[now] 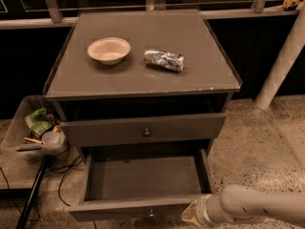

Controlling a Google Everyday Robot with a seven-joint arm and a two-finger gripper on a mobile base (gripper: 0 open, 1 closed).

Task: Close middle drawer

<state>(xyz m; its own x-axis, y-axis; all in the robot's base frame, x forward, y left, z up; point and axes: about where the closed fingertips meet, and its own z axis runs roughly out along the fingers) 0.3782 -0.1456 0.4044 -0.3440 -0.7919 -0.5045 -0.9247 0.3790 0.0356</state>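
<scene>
The middle drawer [145, 179] of the grey cabinet is pulled far out and is empty inside. Its narrow front [109, 213] runs along the bottom of the camera view, with a small round knob [151, 213] at its centre. My gripper [189, 215] is at the bottom right, at the right end of that drawer front, on a white arm [257, 206] that comes in from the right. The taller-fronted top drawer [143, 130] above stands slightly out from the cabinet.
On the cabinet top [143, 80] lie a pale bowl [109, 49] and a crumpled silver packet [164, 59]. A clear bin [33, 128] of rubbish sits at the left, with a black pole [31, 199] and cables below. A white post [281, 61] leans at the right.
</scene>
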